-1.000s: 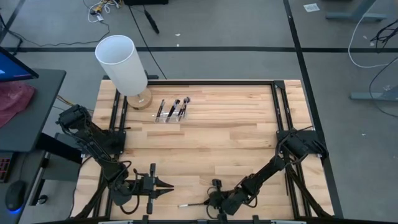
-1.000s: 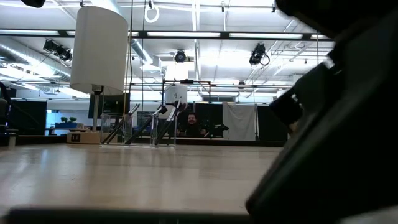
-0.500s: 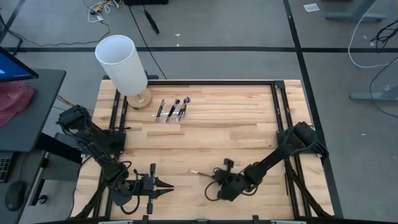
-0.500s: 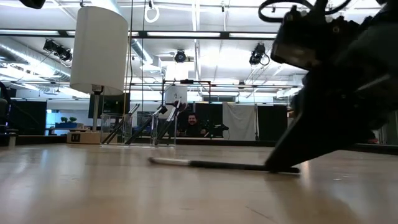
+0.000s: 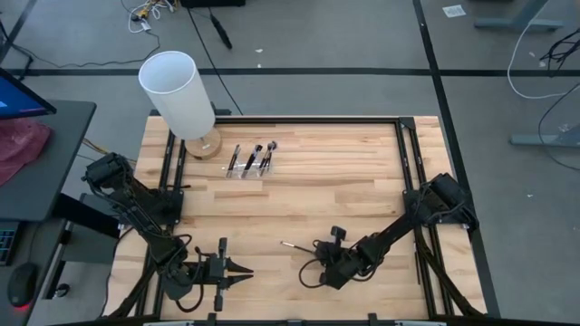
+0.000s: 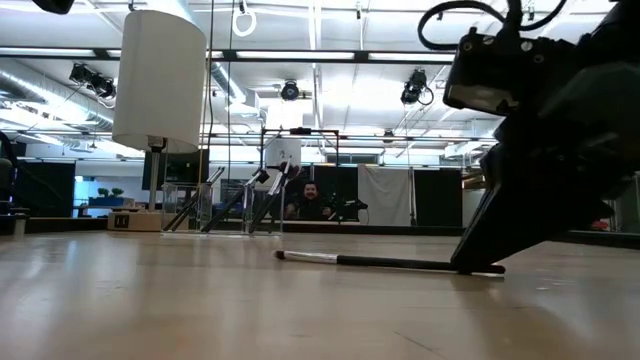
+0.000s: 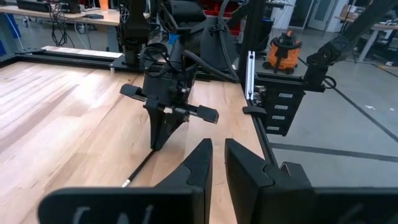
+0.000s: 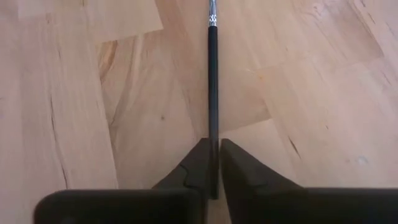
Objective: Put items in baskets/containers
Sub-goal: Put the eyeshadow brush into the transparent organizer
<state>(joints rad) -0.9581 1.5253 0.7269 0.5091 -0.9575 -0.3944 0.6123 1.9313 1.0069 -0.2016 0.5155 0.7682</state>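
Observation:
A thin dark makeup brush [image 5: 299,246] with a silver ferrule lies flat on the wooden table, centre-right and toward the near side. My right gripper [image 5: 320,254] is at its handle end, closed around it. Several more brushes lean in a clear holder [image 5: 252,161] at the far left, also seen in the low view [image 6: 225,205]. My left gripper [image 5: 246,270] waits shut above the near left of the table, touching nothing. My right gripper has the brush's dark handle near its free end [image 8: 212,134] between its two fingers. The fingers slant down from the table's right and lie along the brush. The brush [image 6: 380,262] rests flat on the table, its ferrule end pointing toward the table's left.
A tall white cylinder [image 5: 177,91] on a round wooden base stands at the far left corner, beside the holder. Black rails [image 5: 405,154] run along the table's edges. Bare wood lies between the brush and the holder.
My right gripper has risen from the table's near edge and gone toward the far edge, turning as it went. The brush has slid with it along the table, away from the near edge, and still lies flat.

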